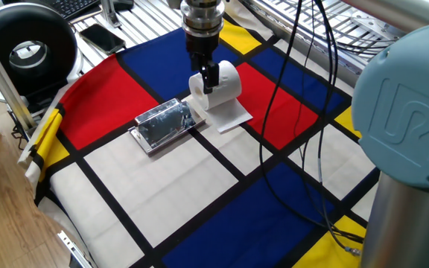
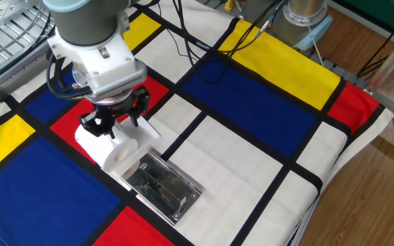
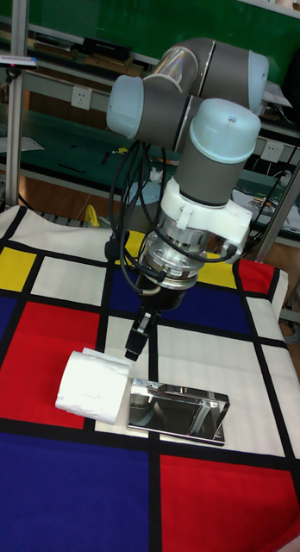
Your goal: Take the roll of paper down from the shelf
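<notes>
Reading the tall fixed view from left to right, we first meet the roll of paper, a white embossed toilet roll lying on its side on the tablecloth, across a red block and a white one of its colour-block pattern. It is off the shelf, which sits just to its right: a low, mirror-bright metal platform whose near end is touching or almost touching the roll. From one fixed view we see a loose sheet trailing flat onto the cloth from under the roll, on the side toward the arm's base. Above the roll hangs the gripper, pointing down from the UR5 arm, its black fingers raised clear of the paper in the other fixed view. We judge the fingers to be apart and holding nothing, with a gap between the dark tips over the roll's upper surface. Black cables snake over the blue and white blocks farther back. In one fixed view, beyond the cloth's edge, a smartphone lies on the slatted table frame, and a round black device stands near the corner.
</notes>
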You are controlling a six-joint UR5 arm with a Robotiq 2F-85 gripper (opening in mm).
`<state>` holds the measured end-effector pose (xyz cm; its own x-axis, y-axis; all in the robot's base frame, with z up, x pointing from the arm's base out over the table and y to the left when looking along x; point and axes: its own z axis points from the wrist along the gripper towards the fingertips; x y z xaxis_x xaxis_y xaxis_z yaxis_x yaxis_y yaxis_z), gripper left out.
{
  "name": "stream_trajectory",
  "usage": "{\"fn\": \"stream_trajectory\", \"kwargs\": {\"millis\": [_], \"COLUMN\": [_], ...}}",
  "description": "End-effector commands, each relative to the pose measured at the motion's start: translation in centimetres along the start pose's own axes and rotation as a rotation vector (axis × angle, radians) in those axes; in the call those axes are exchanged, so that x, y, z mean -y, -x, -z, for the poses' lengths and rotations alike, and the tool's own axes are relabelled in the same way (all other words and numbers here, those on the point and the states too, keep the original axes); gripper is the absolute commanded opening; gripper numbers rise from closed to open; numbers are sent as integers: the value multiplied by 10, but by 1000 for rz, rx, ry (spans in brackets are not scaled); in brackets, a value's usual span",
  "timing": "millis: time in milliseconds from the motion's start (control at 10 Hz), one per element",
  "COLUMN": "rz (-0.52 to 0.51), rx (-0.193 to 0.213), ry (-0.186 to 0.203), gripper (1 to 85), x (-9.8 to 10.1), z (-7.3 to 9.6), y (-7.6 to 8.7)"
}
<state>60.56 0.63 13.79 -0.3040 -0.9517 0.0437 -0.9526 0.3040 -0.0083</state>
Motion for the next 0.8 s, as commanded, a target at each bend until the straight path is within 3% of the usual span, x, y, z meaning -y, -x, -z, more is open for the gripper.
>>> {"fn": "stream_trajectory", "kwargs": {"millis": [0,200,400,500,700], "rz": [8,-12,-57,-78,-115], "rx": [37,70,69,62,27], "ry": [15,55,60,53,10], "gripper": [513,490,490,483,370], "x": [-4,-15,-23,-27,-14], "z": [4,5,15,20,33], "y": [10,19,40,48,54]}}
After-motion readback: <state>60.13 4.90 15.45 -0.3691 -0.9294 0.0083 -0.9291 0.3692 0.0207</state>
